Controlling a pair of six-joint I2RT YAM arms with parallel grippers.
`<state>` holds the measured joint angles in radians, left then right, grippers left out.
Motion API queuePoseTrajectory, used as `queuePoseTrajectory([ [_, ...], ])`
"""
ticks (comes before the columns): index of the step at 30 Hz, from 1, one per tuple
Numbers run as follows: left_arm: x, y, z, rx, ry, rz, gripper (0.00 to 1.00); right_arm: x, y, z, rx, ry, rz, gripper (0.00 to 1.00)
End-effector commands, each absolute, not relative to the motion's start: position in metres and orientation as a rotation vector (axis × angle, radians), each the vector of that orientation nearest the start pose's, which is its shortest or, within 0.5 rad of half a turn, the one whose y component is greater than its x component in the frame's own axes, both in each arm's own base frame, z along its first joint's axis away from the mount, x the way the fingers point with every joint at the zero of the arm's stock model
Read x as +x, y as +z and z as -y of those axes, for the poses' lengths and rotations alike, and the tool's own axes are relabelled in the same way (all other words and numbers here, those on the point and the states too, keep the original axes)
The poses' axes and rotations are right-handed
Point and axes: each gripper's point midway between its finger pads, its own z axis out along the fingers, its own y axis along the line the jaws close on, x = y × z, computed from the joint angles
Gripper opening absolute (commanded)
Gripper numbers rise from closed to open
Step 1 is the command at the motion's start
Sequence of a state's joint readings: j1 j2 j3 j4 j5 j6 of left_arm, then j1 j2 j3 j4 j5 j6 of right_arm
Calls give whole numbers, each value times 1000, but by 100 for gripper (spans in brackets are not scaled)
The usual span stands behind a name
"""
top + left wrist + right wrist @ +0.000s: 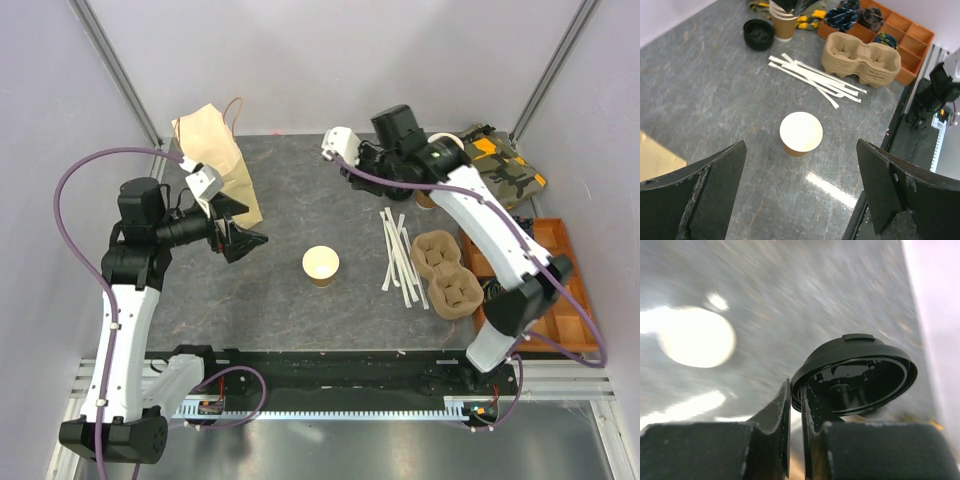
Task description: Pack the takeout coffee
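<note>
Right now the small brown kraft-paper cup [321,266] stands upright and open-topped near the middle of the grey mottled bench [290,190], well apart from both arms. Our right hand [796,395] is pinching the round black plastic lid [855,372] by its rim. Its fingers are pressed nearly together on the thin edge, and it holds the lid above the bench toward the back. Our left hand [240,226] is spread wide and holds nothing, hovering to the left of the cup with its opening turned toward it. The brown paper bag [215,160] stands just behind that hand.

We judge the cup light and easily crushed: the thin paper wall is stiffest at the rolled lip and the base, and soft between. We cannot tell whether it holds liquid, so we treat it as liable to tip or spill. A gentle grip across the lower middle of the wall should steady it while the lid goes on. The lid looks stiff but smooth and thin. Pinched at one edge, it could pivot or slip, so it wants to come down level over the lip.
</note>
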<state>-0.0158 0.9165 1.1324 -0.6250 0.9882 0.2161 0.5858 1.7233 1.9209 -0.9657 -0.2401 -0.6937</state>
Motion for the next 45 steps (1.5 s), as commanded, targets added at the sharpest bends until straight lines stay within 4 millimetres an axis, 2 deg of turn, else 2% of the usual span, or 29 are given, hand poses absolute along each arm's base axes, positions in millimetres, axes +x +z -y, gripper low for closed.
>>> queuePoseTrajectory([
  [1, 231, 355, 158, 999, -732, -1455, 97, 282, 322, -292, -1368, 777, -1747, 0],
  [2, 234, 359, 160, 1002, -721, -1425, 97, 274, 327, -293, -1364, 822, -1734, 0],
  [3, 235, 357, 163, 1000, -723, -1407, 96, 258, 338, -295, -1370, 923, -1694, 0],
  [5, 243, 375, 167, 987, -688, -1296, 96, 250, 350, -292, -1318, 1052, -1683, 0],
  [6, 241, 371, 174, 1004, -699, -1262, 96, 242, 353, -289, -1300, 1123, -1678, 0],
  [7, 242, 374, 177, 1004, -676, -1224, 96, 230, 363, -291, -1308, 1267, -1613, 0],
  [8, 243, 383, 181, 1012, -643, -1158, 96, 230, 370, -284, -1244, 1358, -1638, 0],
  [9, 241, 379, 191, 1028, -649, -1124, 95, 225, 366, -280, -1218, 1453, -1646, 0],
  [10, 245, 379, 193, 1028, -605, -1101, 95, 217, 372, -278, -1198, 1565, -1634, 0],
  [11, 245, 379, 196, 1035, -587, -1077, 94, 210, 385, -276, -1188, 1694, -1589, 0],
  [12, 241, 377, 206, 1056, -596, -1049, 93, 204, 381, -275, -1186, 1746, -1595, 0],
  [15, 238, 379, 220, 1095, -561, -978, 88, 190, 381, -270, -1217, 1817, -1565, 0],
  [17, 237, 375, 228, 1118, -540, -956, 80, 183, 380, -270, -1228, 1868, -1569, 0],
  [18, 230, 374, 240, 1159, -537, -913, 77, 179, 379, -269, -1222, 1875, -1579, 0],
  [19, 229, 373, 243, 1183, -512, -884, 76, 176, 378, -268, -1223, 1881, -1581, 0],
  [24, 213, 365, 267, 1250, -478, -784, 57, 165, 373, -267, -1220, 1902, -1600, 0],
  [35, 206, 360, 280, 1244, -582, -836, 49, 152, 357, -273, -1225, 1965, -1642, 0],
  [39, 199, 352, 283, 1275, -629, -853, 48, 153, 358, -274, -1229, 1969, -1640, 0],
  [45, 200, 344, 285, 1313, -615, -849, 40, 152, 358, -276, -1233, 1974, -1639, 0],
])
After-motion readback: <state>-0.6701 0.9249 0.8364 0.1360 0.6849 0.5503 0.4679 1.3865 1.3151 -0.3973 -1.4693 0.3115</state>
